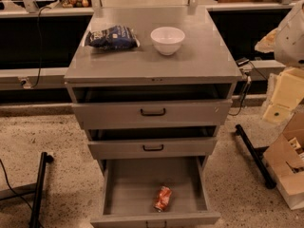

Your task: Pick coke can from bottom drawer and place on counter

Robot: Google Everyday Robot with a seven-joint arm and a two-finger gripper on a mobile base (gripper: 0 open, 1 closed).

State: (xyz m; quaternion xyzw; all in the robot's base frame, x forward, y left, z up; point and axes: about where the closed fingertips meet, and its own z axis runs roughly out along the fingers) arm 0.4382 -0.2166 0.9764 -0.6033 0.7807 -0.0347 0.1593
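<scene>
While the grey cabinet fills mid-frame, its flat surface carries two items at the back: white bowl centre-right and dark blue chip bag just left of it, close together but apart. All three drawers are out. Top drawer and middle drawer are each pulled out partway. Bottom drawer is pulled out furthest, with its floor in full view.

Cardboard box sits on the floor at far right. Pincer is at the right frame edge, off the cabinet's right side and higher than its top, apart from the cabinet. It's fully open and holds nothing.

Coke can lies on its side on the bottom drawer floor, slightly right of centre, near the front wall, long axis tilted a bit off front-to-back. It's well apart from the pincer, lower and to its left.
</scene>
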